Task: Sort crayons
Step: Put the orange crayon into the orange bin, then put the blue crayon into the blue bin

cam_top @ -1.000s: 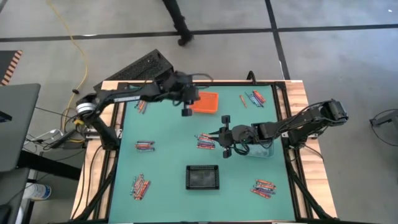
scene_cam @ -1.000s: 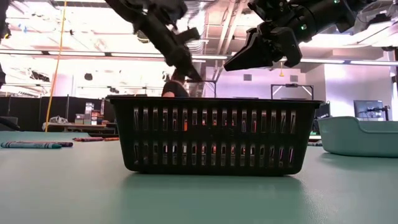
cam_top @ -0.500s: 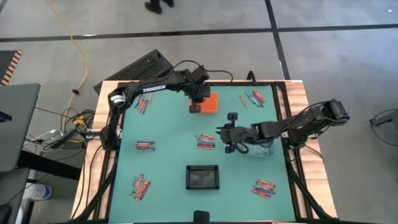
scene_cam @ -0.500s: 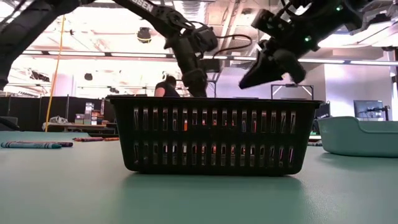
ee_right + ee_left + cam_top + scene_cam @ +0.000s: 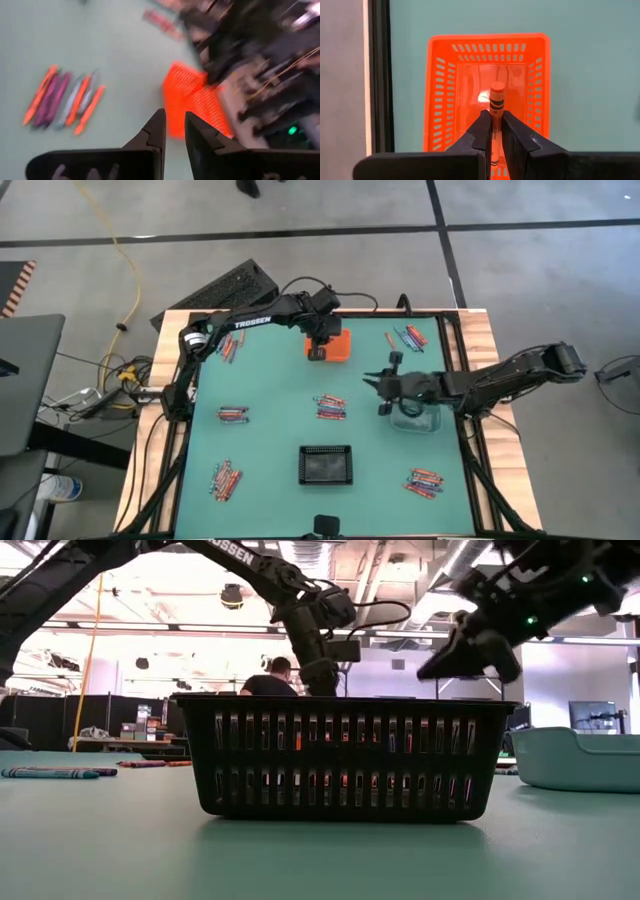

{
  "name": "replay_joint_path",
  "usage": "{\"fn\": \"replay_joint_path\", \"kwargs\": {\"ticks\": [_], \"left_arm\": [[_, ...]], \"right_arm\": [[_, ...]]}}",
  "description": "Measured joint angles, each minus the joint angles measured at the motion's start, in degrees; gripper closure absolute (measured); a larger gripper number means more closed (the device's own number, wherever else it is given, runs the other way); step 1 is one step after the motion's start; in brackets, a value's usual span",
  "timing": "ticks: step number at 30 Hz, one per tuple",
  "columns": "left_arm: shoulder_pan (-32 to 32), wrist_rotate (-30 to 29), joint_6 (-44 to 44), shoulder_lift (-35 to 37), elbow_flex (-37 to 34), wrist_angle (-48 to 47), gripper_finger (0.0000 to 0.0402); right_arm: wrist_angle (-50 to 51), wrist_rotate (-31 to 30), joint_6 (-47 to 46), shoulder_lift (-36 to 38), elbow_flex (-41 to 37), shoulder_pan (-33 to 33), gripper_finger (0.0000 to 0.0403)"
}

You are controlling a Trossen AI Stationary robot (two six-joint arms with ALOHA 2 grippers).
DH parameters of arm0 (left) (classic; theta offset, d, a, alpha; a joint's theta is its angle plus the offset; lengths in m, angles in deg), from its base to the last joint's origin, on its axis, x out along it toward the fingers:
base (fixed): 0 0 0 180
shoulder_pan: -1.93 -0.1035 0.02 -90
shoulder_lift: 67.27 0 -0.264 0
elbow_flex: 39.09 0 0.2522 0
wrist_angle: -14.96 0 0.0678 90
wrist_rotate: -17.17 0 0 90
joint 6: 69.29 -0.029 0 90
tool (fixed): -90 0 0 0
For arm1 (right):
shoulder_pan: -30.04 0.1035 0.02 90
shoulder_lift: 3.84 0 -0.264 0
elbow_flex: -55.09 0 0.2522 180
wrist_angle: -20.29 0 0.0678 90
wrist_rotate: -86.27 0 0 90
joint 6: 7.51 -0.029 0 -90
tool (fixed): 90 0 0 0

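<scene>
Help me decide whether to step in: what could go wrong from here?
The left gripper pinches an orange crayon over the orange bin; if released off-centre, the crayon may bounce off a wall and miss. The right gripper hangs near the teal bin, and in its wrist view nothing shows between its fingers, so it may have nothing to drop.

The left gripper (image 5: 318, 352) now hangs over the orange bin (image 5: 340, 346); the right gripper (image 5: 385, 384) now sits nearer the teal bin (image 5: 416, 420), off the centre crayons (image 5: 331, 407).
</scene>
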Motion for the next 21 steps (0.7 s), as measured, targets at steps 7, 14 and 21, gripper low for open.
{"fn": "replay_joint_path", "kwargs": {"ticks": [7, 14, 21], "left_arm": [[0.1, -0.3, 1.3, 0.0, 0.0, 1.3, 0.038], [0.1, -0.5, 2.3, 0.0, 0.0, 1.4, 0.0335], [0.6, -4.2, 3.3, 0.3, 0.5, -0.6, 0.027]], "right_arm": [[-15.0, 11.9, 7.2, 6.2, -7.6, -6.2, 0.033], [-15.3, 17.0, 5.4, 6.7, -7.7, -11.2, 0.033], [-16.7, 17.8, 2.4, 6.6, -7.7, -11.9, 0.033]]}}
